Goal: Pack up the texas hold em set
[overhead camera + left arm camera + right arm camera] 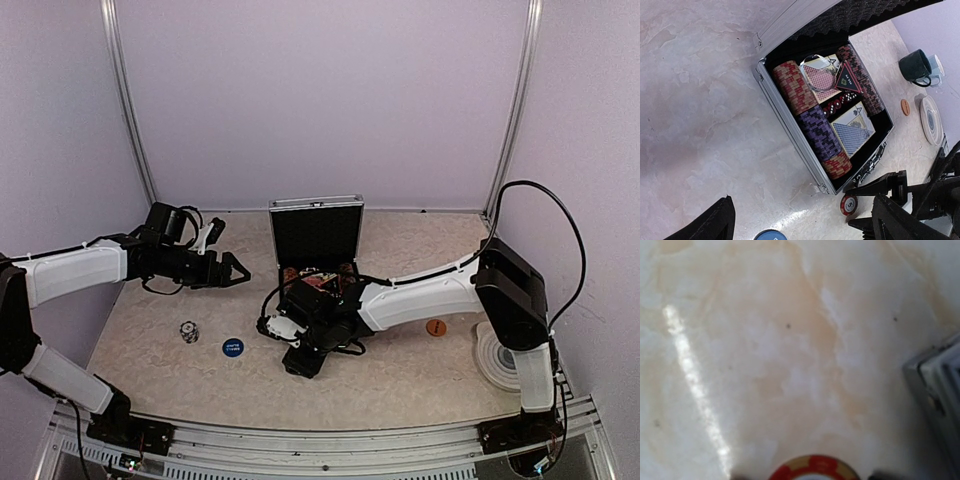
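The silver case stands open on the table, lid up. In the left wrist view the case holds rows of red and purple chips, a red deck, a blue deck and a black triangle. A red chip lies flat on the table just outside the case's front corner. My right gripper straddles it, open, one finger at its edge and the other a little apart. The right wrist view shows the red chip at the bottom edge. My left gripper hovers open and empty, left of the case.
A blue round button and a small black-and-white round piece lie left of the right gripper. An orange disc and a grey ringed coaster sit on the right. A dark mug stands beyond the case.
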You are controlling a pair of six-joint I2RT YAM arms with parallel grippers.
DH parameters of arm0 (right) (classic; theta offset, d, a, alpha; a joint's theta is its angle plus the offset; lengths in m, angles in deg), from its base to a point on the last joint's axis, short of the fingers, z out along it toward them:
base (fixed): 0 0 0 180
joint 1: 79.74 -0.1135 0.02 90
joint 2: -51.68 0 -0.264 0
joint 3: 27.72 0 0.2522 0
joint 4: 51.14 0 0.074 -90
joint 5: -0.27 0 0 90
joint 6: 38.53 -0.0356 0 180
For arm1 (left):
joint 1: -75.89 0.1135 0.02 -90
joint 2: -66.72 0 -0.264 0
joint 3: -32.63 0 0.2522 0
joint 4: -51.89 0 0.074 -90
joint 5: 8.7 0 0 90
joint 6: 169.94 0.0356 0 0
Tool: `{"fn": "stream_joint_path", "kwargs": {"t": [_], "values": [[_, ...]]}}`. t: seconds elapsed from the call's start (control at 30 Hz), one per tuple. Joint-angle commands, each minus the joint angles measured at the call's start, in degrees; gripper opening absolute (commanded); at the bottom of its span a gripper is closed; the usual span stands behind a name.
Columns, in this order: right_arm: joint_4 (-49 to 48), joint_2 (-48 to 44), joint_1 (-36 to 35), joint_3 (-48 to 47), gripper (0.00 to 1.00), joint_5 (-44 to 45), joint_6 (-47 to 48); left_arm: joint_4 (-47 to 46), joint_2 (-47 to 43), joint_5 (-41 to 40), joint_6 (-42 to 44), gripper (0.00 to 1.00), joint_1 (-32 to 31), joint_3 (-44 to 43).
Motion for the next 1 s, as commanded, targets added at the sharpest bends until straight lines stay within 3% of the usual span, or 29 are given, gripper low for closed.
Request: {"fn": "stream_joint_path", "kwargs": {"t": [0.0,0.6,0.97], "values": [[5.86,2.73,-0.77,1.0,0.56,3.07,1.39,-0.99,-1.18,-0.39,-0.16,0.94,0.49,0.24],[5.96,2.86,-1.59,2.48,0.42,3.28,1.75,-1.07,-1.31,-0.36,-0.3,0.94,0.7,0.39],[3.32,-1.32,-1.61,3.26,0.41,2.75,1.8,-1.15,-1.56,-0.33,-0.38,0.94,0.62,0.43]]}}
